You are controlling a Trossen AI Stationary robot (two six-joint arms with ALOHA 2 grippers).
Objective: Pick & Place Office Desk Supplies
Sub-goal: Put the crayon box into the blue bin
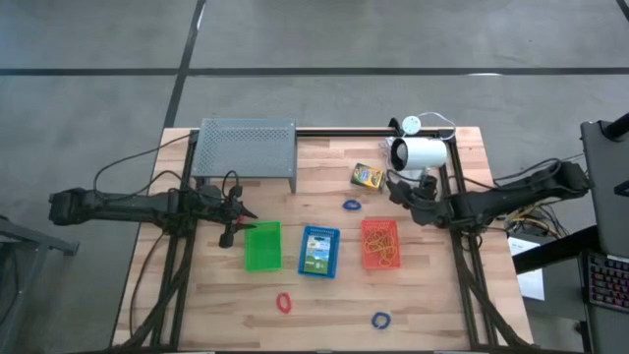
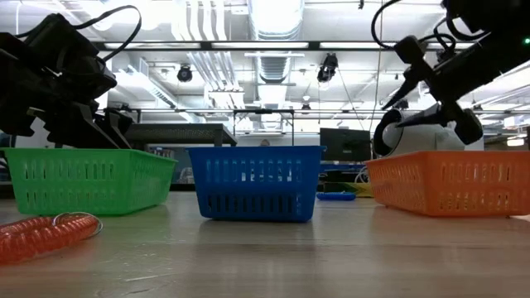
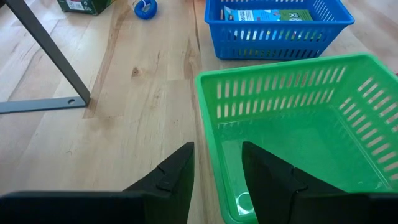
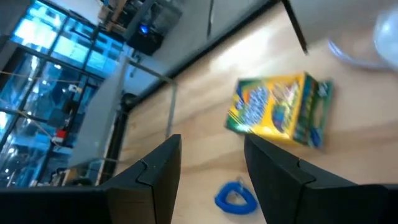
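Note:
A yellow-green crayon box (image 1: 367, 176) lies on the table's far right, with a blue elastic loop (image 1: 352, 205) just nearer. My right gripper (image 1: 395, 187) hovers open beside them. In its wrist view (image 4: 212, 146) the crayon box (image 4: 280, 112) lies ahead and the blue loop (image 4: 236, 198) shows between the fingers, nearer. My left gripper (image 1: 236, 222) is open at the left end of the green tray (image 1: 262, 246). A red loop (image 1: 284, 303) and another blue loop (image 1: 380, 320) lie near the front edge. My left gripper (image 3: 217, 149) stands over the green tray's back wall near its left corner, one finger outside and one finger (image 3: 267, 177) inside the tray, slanting down from the table's left. Whether either finger touches the wall I cannot tell. The tray rests flat on the table.
A blue tray (image 1: 319, 252) holding a flat blue-and-green packet and an orange tray (image 1: 380, 243) with orange rubber bands stand in a row with the green one. A grey perforated rack (image 1: 246, 147) stands at the far left, and a white cylindrical device (image 1: 421, 153) at the far right.

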